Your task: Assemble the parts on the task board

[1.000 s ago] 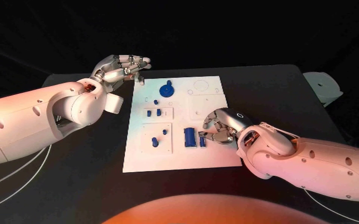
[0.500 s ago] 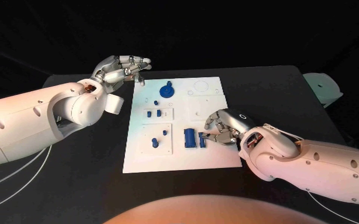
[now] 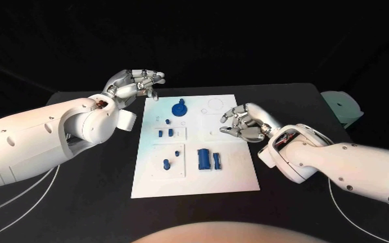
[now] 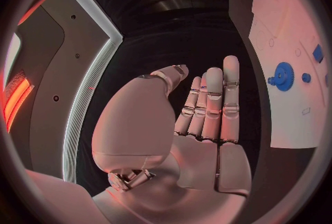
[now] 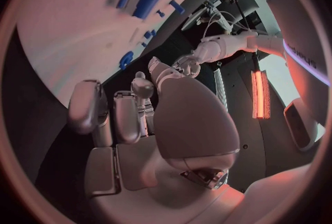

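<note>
The white task board (image 3: 235, 181) lies in the middle of the black table. A blue gear (image 3: 178, 108) sits near its far left part, and the left wrist view shows the gear (image 4: 282, 76) too. Small blue pegs (image 3: 166, 133) stand in the left column. Two blue blocks (image 3: 210, 159) lie side by side near the board's middle, also seen in the right wrist view (image 5: 145, 0). My left hand (image 3: 134, 82) hovers off the board's far left corner, fingers partly bent and empty (image 4: 207, 119). My right hand (image 3: 242, 122) hangs over the board's right middle, fingers loosely bent, holding nothing (image 5: 138, 124).
A pale rounded object (image 3: 339, 105) sits at the table's right edge. Thin white cables (image 3: 24, 198) trail over the table at the near left. Bare black table (image 3: 316, 97) surrounds the board.
The camera view has shifted. My right hand has drawn away from the two blue blocks toward the board's far side. Both blocks stay on the board. The left hand has kept its place.
</note>
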You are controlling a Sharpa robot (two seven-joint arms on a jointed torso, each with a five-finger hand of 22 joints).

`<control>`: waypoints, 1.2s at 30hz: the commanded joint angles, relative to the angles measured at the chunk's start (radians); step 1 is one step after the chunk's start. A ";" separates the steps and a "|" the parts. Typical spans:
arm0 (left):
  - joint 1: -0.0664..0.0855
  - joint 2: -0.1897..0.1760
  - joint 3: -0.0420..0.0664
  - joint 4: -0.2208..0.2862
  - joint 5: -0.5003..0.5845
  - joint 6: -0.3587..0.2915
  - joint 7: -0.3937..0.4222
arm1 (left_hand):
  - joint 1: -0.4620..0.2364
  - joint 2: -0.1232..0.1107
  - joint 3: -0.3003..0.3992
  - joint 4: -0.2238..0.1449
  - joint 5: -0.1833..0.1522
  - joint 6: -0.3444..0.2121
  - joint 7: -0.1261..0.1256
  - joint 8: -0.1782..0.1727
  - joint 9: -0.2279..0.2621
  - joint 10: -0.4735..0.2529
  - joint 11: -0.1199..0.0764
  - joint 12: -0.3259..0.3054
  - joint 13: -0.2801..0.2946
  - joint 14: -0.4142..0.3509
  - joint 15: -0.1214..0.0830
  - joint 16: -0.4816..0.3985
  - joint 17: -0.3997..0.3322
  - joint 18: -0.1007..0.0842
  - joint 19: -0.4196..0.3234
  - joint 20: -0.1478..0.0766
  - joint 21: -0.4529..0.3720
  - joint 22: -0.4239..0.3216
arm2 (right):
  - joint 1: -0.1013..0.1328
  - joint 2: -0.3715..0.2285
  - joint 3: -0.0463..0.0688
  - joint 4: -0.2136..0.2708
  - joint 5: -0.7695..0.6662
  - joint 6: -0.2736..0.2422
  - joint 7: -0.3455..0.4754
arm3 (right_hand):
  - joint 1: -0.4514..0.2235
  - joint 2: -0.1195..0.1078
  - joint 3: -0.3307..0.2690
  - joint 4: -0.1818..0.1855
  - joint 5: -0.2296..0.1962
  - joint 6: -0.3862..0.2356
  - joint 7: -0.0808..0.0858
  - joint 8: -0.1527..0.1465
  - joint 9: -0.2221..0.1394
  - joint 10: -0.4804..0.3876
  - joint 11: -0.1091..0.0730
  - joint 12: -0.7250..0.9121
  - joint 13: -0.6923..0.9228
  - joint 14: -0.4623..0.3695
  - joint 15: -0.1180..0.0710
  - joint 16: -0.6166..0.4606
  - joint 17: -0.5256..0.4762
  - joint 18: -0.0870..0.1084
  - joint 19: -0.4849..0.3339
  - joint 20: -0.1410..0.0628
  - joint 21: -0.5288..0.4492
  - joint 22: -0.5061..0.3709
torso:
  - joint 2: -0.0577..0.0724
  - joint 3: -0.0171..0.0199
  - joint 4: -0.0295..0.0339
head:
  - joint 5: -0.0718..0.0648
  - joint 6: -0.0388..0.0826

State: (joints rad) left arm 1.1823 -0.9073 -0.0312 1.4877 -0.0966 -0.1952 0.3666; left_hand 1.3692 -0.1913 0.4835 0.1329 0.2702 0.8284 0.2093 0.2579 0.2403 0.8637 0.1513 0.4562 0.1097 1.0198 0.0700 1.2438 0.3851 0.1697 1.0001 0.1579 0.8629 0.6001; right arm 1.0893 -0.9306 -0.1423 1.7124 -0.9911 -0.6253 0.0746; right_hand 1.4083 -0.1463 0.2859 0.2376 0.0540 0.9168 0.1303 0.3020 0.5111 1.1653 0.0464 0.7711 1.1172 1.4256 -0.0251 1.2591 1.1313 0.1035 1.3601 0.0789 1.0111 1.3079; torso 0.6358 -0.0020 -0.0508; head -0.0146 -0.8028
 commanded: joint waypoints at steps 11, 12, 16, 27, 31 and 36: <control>-0.029 0.084 -0.003 -0.135 0.076 -0.017 0.100 | 0.011 0.007 -0.035 0.030 -0.049 0.038 -0.016 0.052 -0.003 0.099 -0.006 -0.065 -0.046 -0.139 0.019 -0.396 -0.178 0.013 -0.094 0.031 -0.328 -0.209 | 0.076 0.139 0.015 -0.309 0.688 0.119 0.273 | 0.062 -0.026 0.120 0.039 0.018 -0.049 0.044 -0.039 -0.059 -0.133 0.070 -0.540 -0.612 -0.366 0.083 -0.768 -0.535 0.073 -0.320 0.079 -0.826 -0.442 | -0.064 -0.0227 -0.0151 | 0.009 0.108; -0.030 0.087 -0.003 -0.141 0.079 -0.016 0.102 | 0.013 0.002 -0.032 0.034 -0.051 0.035 -0.011 0.052 -0.004 0.105 -0.005 -0.089 -0.047 -0.163 0.029 -0.462 -0.200 0.011 -0.114 0.040 -0.376 -0.240 | 0.077 0.145 0.015 -0.319 0.693 0.125 0.277 | 0.061 -0.025 0.129 0.039 0.020 -0.053 0.048 -0.047 -0.065 -0.143 0.079 -0.564 -0.646 -0.407 0.099 -0.820 -0.561 0.069 -0.348 0.091 -0.858 -0.472 | -0.068 -0.0228 -0.0142 | 0.010 0.112; -0.048 0.127 -0.003 -0.198 0.106 -0.022 0.126 | 0.028 -0.001 -0.026 0.049 -0.052 0.002 -0.019 0.043 -0.016 0.132 0.014 -0.242 -0.046 -0.147 0.060 -0.734 -0.246 0.012 -0.113 0.089 -0.601 -0.401 | 0.081 0.198 0.018 -0.415 0.729 0.169 0.302 | 0.046 -0.022 0.143 0.017 0.022 -0.049 0.060 -0.085 -0.095 -0.122 0.097 -0.641 -0.825 -0.414 0.126 -0.970 -0.662 0.079 -0.353 0.128 -0.949 -0.636 | -0.082 -0.0216 -0.0087 | 0.019 0.127; -0.065 0.151 -0.002 -0.218 0.083 -0.047 0.096 | -0.515 0.191 -0.484 -0.133 -0.270 -0.828 -0.209 -0.258 -0.240 -0.864 -0.151 -0.456 -0.110 -1.020 -0.070 -1.244 -0.385 -0.170 -1.000 -0.158 -0.863 -0.600 | 0.072 0.217 0.029 -0.430 0.711 0.103 0.278 | -0.535 0.146 -0.286 -0.238 -0.054 -0.917 -0.130 -0.302 -0.511 -1.165 -0.046 -0.771 -1.117 -1.426 0.025 -1.259 -1.131 -0.104 -1.360 -0.079 -1.011 -1.308 | -0.081 -0.0168 0.0019 | 0.020 0.145; -0.073 0.148 0.002 -0.180 0.085 -0.114 0.103 | -0.657 0.191 -0.484 -0.133 -0.270 -0.828 -0.209 -0.258 -0.240 -0.864 -0.151 -0.456 -0.110 -1.020 -0.070 -1.244 -0.385 -0.170 -1.000 -0.158 -0.863 -0.600 | 0.046 0.201 0.056 -0.363 0.776 0.045 0.317 | -0.679 0.146 -0.286 -0.238 -0.054 -0.917 -0.130 -0.302 -0.511 -1.165 -0.046 -0.771 -1.117 -1.426 0.025 -1.259 -1.131 -0.104 -1.360 -0.079 -1.011 -1.308 | -0.087 -0.0064 0.0290 | 0.017 0.177; -0.089 0.142 0.010 -0.112 0.088 -0.234 0.116 | -1.369 0.191 -0.484 -0.133 -0.270 -0.828 -0.209 -0.258 -0.240 -0.864 -0.151 -0.456 -0.110 -1.020 -0.070 -1.244 -0.385 -0.170 -1.000 -0.158 -0.863 -0.600 | 0.003 0.176 0.099 -0.251 0.885 -0.051 0.382 | -1.408 0.146 -0.286 -0.238 -0.054 -0.917 -0.130 -0.302 -0.511 -1.165 -0.046 -0.771 -1.117 -1.426 0.025 -1.259 -1.131 -0.104 -1.360 -0.079 -1.011 -1.308 | -0.091 0.0012 0.0487 | 0.015 0.200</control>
State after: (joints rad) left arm 1.0955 -0.7662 -0.0227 1.3618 -0.0124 -0.3179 0.4601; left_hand 0.4897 -0.0178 0.0440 0.0175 0.0224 0.0828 0.0176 0.0282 0.0208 0.0986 0.0186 0.0143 0.0066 0.0834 0.0162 0.0369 0.0118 0.0307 0.0852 0.0288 0.0160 0.0111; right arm 1.0964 -0.7509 -0.0434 1.4458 -0.2039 -0.5877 0.3799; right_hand 0.5021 -0.0155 0.0448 0.0219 0.0135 0.0891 0.0196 0.0202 0.0398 0.1506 0.0148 0.0106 0.0184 0.1396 0.0106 0.0221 0.0409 0.0293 0.1288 0.0213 0.0087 0.0549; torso 0.5480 -0.0071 -0.0184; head 0.0012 -0.6140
